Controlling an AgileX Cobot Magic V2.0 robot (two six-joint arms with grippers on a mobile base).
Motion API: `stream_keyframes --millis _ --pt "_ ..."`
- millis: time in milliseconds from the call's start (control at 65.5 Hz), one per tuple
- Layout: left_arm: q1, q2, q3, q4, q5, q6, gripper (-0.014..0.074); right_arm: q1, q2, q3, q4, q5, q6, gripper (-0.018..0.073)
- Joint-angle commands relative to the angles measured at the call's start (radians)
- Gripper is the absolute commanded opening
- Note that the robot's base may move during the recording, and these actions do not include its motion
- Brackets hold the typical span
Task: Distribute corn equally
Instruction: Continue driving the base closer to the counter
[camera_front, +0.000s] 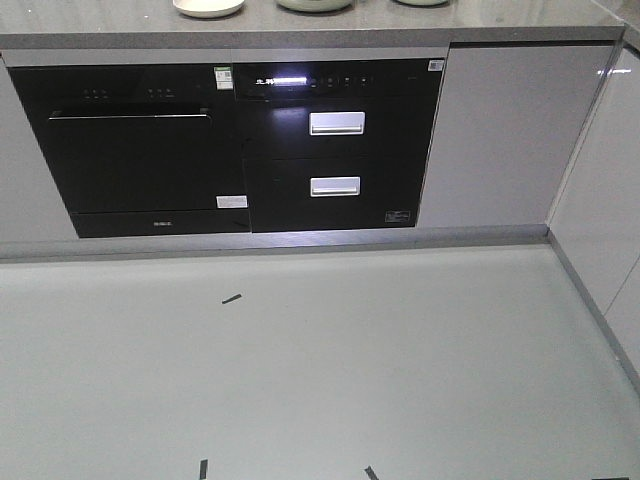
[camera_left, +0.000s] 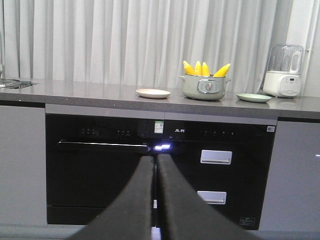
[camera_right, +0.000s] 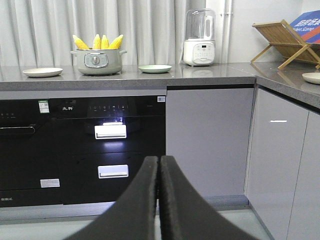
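You're at the approach: left tool (camera_left: 155, 161) and right tool (camera_right: 159, 160) (both pressed together, empty) must reach the corn (camera_left: 205, 68).

white blender (camera_right: 200, 37) on grey counter (camera_right: 215, 75), wood rack (camera_right: 295, 37) rt corner, black built-in appliances (camera_front: 150, 160) below, curtains (camera_left: 100, 40) behind.

Pot (camera_left: 202, 89) between 2 plates (camera_left: 153, 93); metal fixture at far left of counter (camera_left: 75, 92).

Bright, even, cool indoor light; soft glow through curtains (camera_left: 125, 40). Glare on glossy black appliance fronts (camera_front: 290, 140) and cabinet door (camera_right: 278, 121). Slightly grainy, soft throughout.
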Motion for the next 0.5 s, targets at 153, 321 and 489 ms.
stream_keyframes --millis 153,321,489 --pt "-0.004 -0.016 -0.017 -0.001 -0.076 -0.012 -0.0006 -0.006 -0.008 0.008 -0.004 -0.074 -0.008 -0.0003" --pt "-0.004 -0.016 -0.017 -0.001 -0.076 -0.012 -0.0006 -0.006 -0.008 0.008 -0.004 -0.073 -0.008 -0.0003" --pt "-0.004 -0.016 -0.017 -0.001 -0.076 -0.012 -0.0006 -0.006 -0.008 0.008 -0.004 -0.073 -0.008 -0.0003"
